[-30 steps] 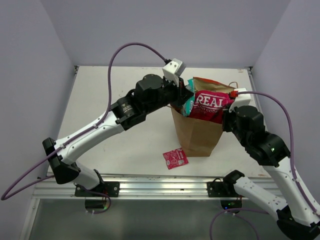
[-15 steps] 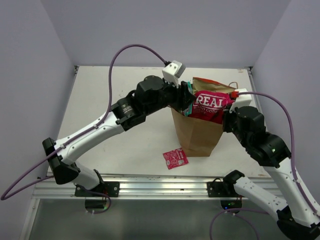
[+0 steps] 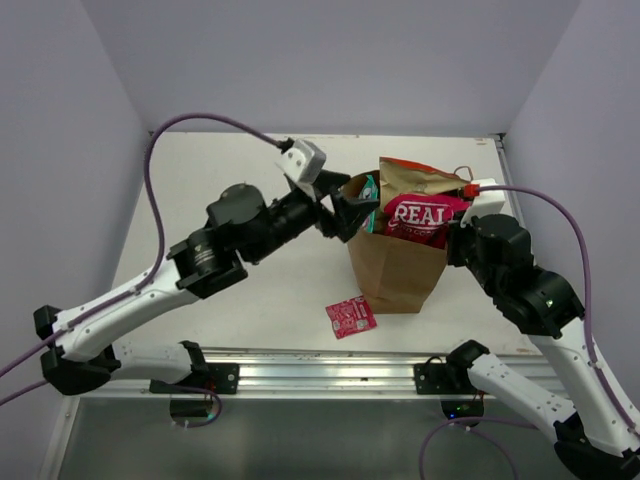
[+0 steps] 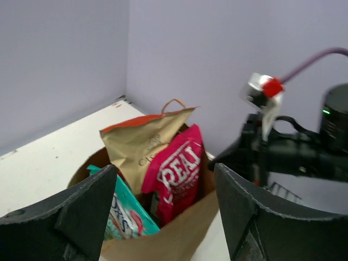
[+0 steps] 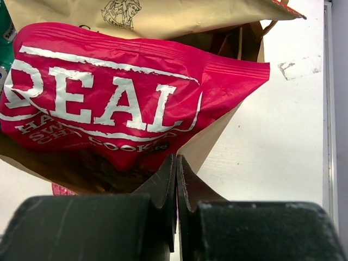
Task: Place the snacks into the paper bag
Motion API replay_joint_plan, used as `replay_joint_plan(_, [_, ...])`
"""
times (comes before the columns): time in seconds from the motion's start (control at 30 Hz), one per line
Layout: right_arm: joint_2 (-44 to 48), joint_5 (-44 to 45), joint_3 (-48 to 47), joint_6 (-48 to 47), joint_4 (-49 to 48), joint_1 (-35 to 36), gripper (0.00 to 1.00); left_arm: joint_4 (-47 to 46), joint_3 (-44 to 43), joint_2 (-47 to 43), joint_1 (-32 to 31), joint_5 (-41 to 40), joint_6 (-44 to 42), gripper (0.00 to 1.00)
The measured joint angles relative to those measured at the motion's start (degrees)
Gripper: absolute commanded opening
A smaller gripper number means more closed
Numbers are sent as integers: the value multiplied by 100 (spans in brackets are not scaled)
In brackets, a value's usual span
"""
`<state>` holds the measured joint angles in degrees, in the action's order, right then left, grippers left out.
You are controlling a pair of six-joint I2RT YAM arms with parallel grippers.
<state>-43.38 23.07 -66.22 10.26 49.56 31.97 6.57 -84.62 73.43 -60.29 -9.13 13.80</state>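
From above, we see the bag (image 3: pixel 395 270) standing upright on the tabletop (image 3: pixel 250 290), with three packets sticking out of its mouth. The REAL packet (image 3: pixel 420 215) is on the bag's right side, the tan packet (image 3: pixel 418 177) stands behind it, and the teal packet (image 3: pixel 371 190) is at the left rim. Only this view shows the whole sachet (image 3: pixel 350 316). It lies flat on the tabletop just in front of the bag's near left corner, apart from both arms.

The left gripper (image 3: pixel 345 205) hovers just left of the bag's mouth. Its wrist camera shows what the top view does not: the jaws are spread wide with nothing between them. That camera also looks into the bag, where the teal packet sits lower than the other two and a handle (image 4: pixel 173 102) loops up behind the tan packet.

The right gripper (image 5: pixel 176 163) is at the bag's right wall, its jaws hidden from above. Its own camera shows the jaws pressed together against the bag's rim, right beneath the REAL packet. We cannot tell whether they pinch the paper.
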Motion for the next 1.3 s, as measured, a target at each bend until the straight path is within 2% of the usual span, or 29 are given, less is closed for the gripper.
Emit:
replay_joint_plan(0.17, [-11, -2, -35, 0, 33, 0, 0, -273, 1637, -1182, -551, 96, 76, 71])
replay_joint_plan(0.23, [-11, -2, -42, 0, 39, 0, 0, -295, 2326, -1294, -719, 98, 208, 71])
replay_joint_plan(0.33, [-9, 0, -42, 0, 44, 0, 0, -83, 3438, -1086, -896, 46, 468, 71])
replay_joint_plan(0.43, [-4, 4, -42, 0, 50, 0, 0, 306, 4157, -518, -977, -31, 662, 71])
replay_joint_plan(0.6, [-7, 4, -42, -2, 63, 0, 0, 376, 4415, 232, -986, -293, 817, 70])
replay_joint_plan(0.8, [7, 17, -42, -2, 68, 0, 0, -260, 4597, 452, -986, -514, 817, 70])
replay_joint_plan(1.3, [39, 37, -42, -2, 103, 0, 0, -1384, 4898, 1117, -979, -195, 807, 72])
